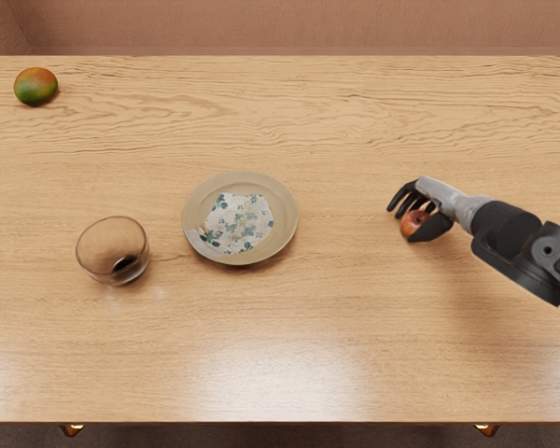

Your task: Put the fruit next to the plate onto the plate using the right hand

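We see the right hand (420, 210) coming in from the right edge, its fingers curled around a small red fruit (413, 223) low on the counter (355, 327), well right of the patterned plate (198, 201). Left of the plate stands a glass bowl (86, 241), and a green-and-orange fruit (35, 86) lies in the far left corner.

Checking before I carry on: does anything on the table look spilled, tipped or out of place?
Nothing stands out. The plate and glass bowl sit upright, nothing spilled. The right hand is closed on the red fruit right of the plate. Only the mango lies off alone by the table's far left corner.
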